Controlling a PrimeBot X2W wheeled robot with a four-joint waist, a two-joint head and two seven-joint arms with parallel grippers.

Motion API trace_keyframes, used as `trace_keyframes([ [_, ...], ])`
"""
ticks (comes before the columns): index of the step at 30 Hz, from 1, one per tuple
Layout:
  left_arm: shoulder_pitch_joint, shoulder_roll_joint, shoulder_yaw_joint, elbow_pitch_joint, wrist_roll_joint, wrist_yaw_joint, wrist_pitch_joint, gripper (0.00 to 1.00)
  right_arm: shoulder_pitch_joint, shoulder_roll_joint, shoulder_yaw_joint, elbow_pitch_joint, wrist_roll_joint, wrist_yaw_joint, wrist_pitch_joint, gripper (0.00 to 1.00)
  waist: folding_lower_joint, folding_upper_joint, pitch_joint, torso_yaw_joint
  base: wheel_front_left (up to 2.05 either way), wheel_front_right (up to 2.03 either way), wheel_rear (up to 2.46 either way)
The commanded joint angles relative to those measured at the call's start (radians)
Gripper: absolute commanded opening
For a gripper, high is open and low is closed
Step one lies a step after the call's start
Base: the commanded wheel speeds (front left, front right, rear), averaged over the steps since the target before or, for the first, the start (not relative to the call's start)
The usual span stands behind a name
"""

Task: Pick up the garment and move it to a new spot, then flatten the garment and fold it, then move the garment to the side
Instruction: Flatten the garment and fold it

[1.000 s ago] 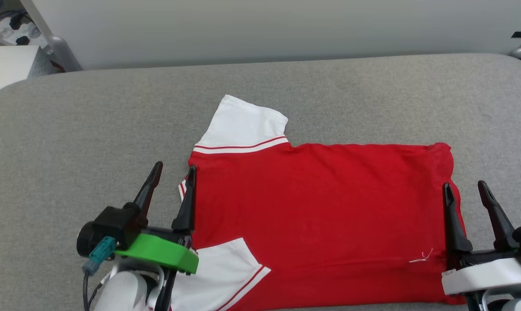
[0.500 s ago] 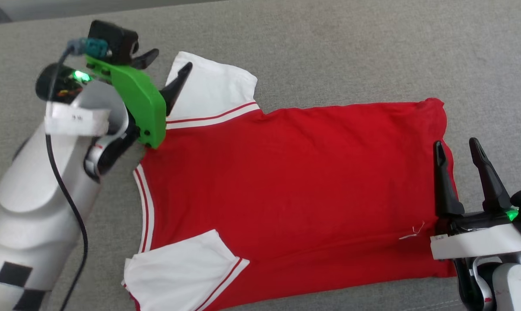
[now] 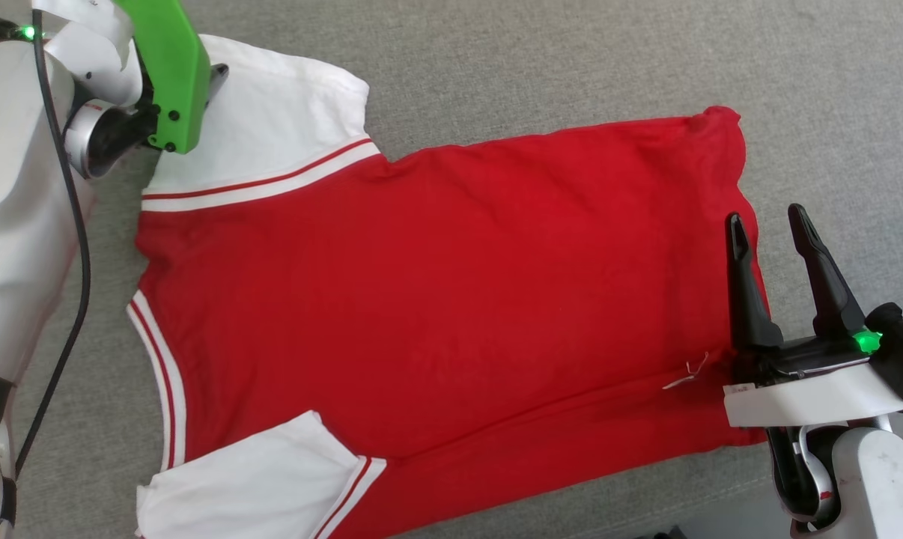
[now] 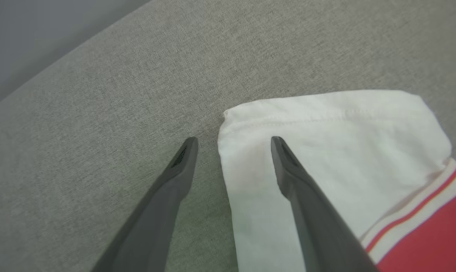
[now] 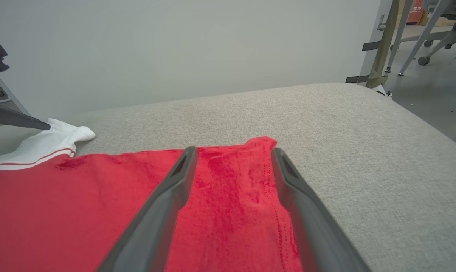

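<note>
Left wrist view: the left gripper (image 4: 233, 139) is seen spread, with one finger over the white sleeve corner of the garment (image 4: 345, 151) and the other over the grey fabric surface (image 4: 99, 113). The right gripper (image 5: 233, 149) is likewise spread, and the red hem is seen beneath and between its fingers, unpinched.

A grey fabric-covered table (image 3: 496, 60) with a rounded corner stands against a plain pale wall (image 5: 175, 45). Beyond its right end lie a grey floor (image 5: 432, 94), an office chair's wheeled base (image 5: 428, 37) and a taped slanting post (image 5: 385, 41).
</note>
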Motion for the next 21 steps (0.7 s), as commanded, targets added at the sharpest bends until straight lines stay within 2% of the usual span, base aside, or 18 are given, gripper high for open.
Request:
trace_keyframes([
  [1,-0.021,0.005,-0.006,0.027,0.002,-0.003,-0.006,1.00,-0.017,0.005,0.006,0.001,0.008,-0.001,-0.010,1.00,-0.0001,0.0000,0.030,-0.026,0.00,0.00,0.00],
  [6,-0.030,-0.003,-0.030,0.107,-0.020,-0.003,-0.012,1.00,-0.018,0.006,0.017,0.006,0.009,-0.001,-0.015,1.00,-0.0001,0.0000,0.045,-0.034,0.00,0.00,0.00],
  [8,-0.018,-0.012,-0.051,0.122,-0.047,-0.003,0.027,1.00,-0.016,0.008,0.016,0.007,0.008,-0.001,-0.016,1.00,-0.0001,0.0000,0.045,-0.033,0.00,0.00,0.00],
  [9,-0.012,-0.013,-0.068,0.119,-0.066,-0.003,0.057,0.06,-0.015,0.008,0.014,0.010,0.008,-0.001,-0.017,1.00,-0.0001,0.0000,0.044,-0.032,0.00,0.00,0.00],
  [10,-0.008,-0.013,-0.077,0.113,-0.082,-0.003,0.074,0.00,-0.015,0.007,0.013,0.012,0.008,-0.001,-0.017,1.00,-0.0001,0.0000,0.043,-0.030,0.00,0.00,0.00],
  [15,-0.004,-0.009,-0.086,0.094,-0.126,-0.003,0.024,0.00,-0.019,0.001,0.007,0.023,0.002,-0.001,-0.018,1.00,-0.0001,0.0000,0.027,-0.018,0.00,0.00,0.00],
  [21,-0.010,-0.025,-0.053,0.120,-0.159,-0.003,-0.062,0.00,-0.019,-0.015,-0.003,0.030,0.000,-0.001,-0.004,1.00,-0.0001,0.0000,-0.022,-0.001,0.00,0.00,0.00],
])
